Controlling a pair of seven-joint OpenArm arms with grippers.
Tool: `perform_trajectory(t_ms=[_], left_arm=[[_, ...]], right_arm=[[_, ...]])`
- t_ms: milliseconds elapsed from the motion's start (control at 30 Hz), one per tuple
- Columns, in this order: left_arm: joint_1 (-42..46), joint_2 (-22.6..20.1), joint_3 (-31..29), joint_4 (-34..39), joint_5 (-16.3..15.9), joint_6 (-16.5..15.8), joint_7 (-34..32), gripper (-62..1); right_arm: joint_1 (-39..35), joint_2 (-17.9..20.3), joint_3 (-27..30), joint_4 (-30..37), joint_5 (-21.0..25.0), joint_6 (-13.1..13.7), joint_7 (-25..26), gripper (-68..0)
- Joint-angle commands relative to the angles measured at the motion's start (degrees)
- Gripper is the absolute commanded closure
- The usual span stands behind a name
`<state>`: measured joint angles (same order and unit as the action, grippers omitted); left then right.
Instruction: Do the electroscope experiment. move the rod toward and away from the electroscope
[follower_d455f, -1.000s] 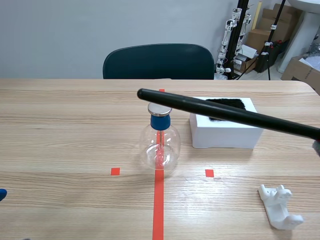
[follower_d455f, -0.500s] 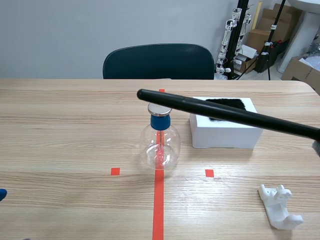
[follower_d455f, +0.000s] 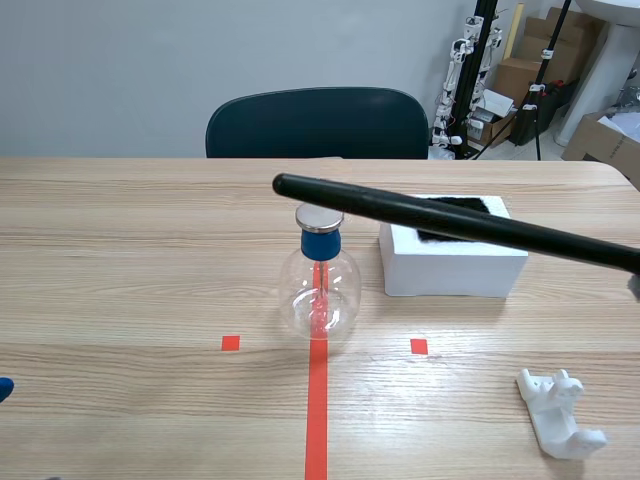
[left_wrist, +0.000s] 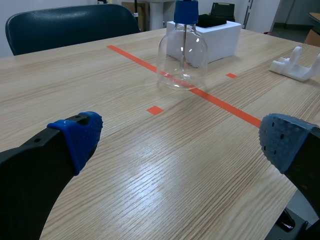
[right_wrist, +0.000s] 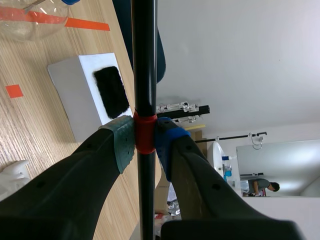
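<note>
**Q:** Largest first. What is carrying the set-up?
**A:** The wooden worktop (follower_d455f: 120, 270) is carrying everything. A dark green chair (follower_d455f: 316, 122) is standing at its far edge.

**Q:** Where is the rod sitting?
**A:** The black rod (follower_d455f: 450, 223) is coming in from the right and slanting up across the white box (follower_d455f: 455, 272). Its free end is hanging just over the metal disc (follower_d455f: 319, 218) on top of the electroscope (follower_d455f: 319, 290). I cannot tell whether the two are touching.

**Q:** What is holding it?
**A:** The right tool (right_wrist: 144, 140) is clenching the rod at its red band (right_wrist: 145, 127), with one pad pressing on each side.

**Q:** And the box?
**A:** It is sitting just right of the electroscope, with a black pad (follower_d455f: 468, 205) lying in its top.

**Q:** The electroscope itself?
**A:** It is a clear round flask with a blue collar (follower_d455f: 320, 243). It is standing upright on the central tape line, between the two tape squares.

**Q:** Anything smaller?
**A:** A white holder (follower_d455f: 560, 413) is lying near the right front corner, well apart from the flask.

**Q:** The left tool?
**A:** The left tool (left_wrist: 180, 144) is hovering low over the worktop with its fingers spread wide, gripping nothing. The electroscope is standing well ahead of it
</note>
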<state>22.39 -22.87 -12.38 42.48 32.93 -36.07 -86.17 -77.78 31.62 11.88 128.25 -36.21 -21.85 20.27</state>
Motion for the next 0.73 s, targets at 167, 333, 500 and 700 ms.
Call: perform_trajectory(t_ms=[167, 333, 500, 700], left_arm=[[0.3, -0.2, -0.1, 0.7, -0.7, 0.0, -2.9, -62.3], [0.3, -0.2, -0.1, 0.7, -0.7, 0.0, -2.9, -62.3], [0.3, -0.2, -0.1, 0.7, -0.7, 0.0, -2.9, -62.3], [0.3, -0.2, -0.1, 0.7, -0.7, 0.0, -2.9, -62.3]], right_arm=[[-0.6, 0.3, 0.1, 0.3, 0.2, -0.8, 0.0, 0.0], [-0.6, 0.3, 0.1, 0.3, -0.7, -0.8, 0.0, 0.0], [-0.3, 0.3, 0.1, 0.3, -0.6, -0.8, 0.0, 0.0], [-0.3, 0.3, 0.1, 0.3, -0.6, -0.5, 0.0, 0.0]])
